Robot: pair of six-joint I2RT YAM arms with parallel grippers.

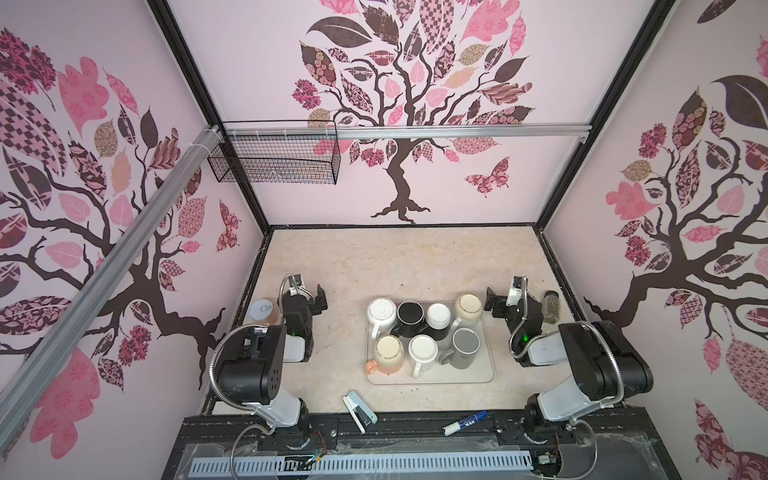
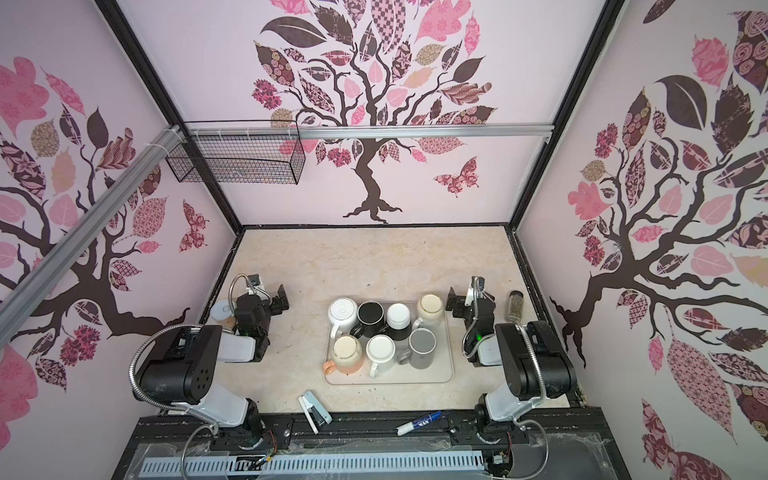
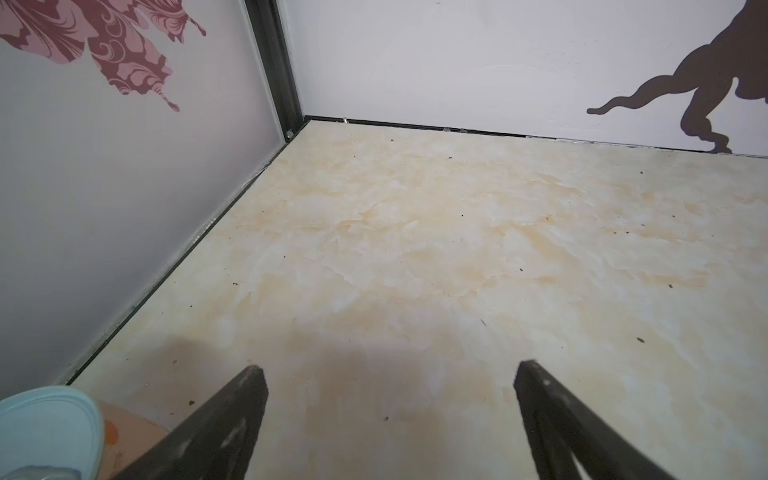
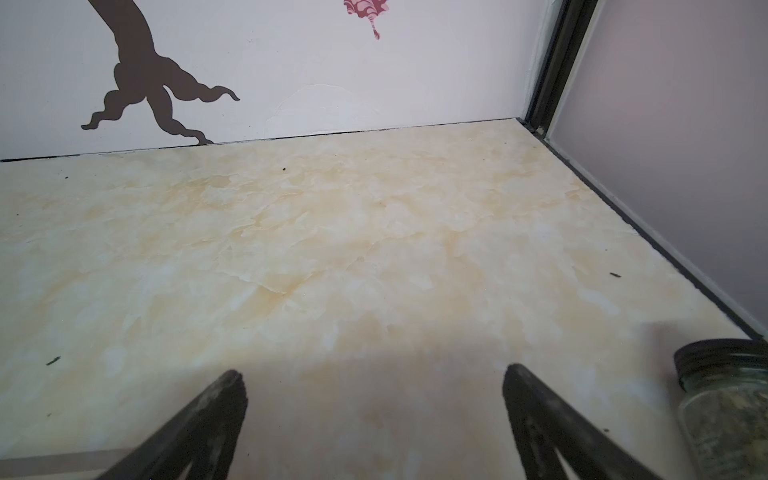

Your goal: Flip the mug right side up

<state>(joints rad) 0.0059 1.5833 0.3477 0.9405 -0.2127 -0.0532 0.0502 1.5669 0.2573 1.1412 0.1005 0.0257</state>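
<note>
- Our left gripper (image 1: 319, 296) and right gripper (image 1: 491, 302) stand released and empty, flanking the tray (image 1: 486, 374), likely so either can reach in.
- The mugs (image 1: 423, 351) crowd that tray, mid desk (image 1: 374, 257), mostly bottoms up; we judge none turned yet.

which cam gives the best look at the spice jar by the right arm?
Right wrist: the spice jar is close, black lid and greenish contents clear, though cut by the frame edge. Both top views show the jar whole but small. Left wrist misses it.
</note>
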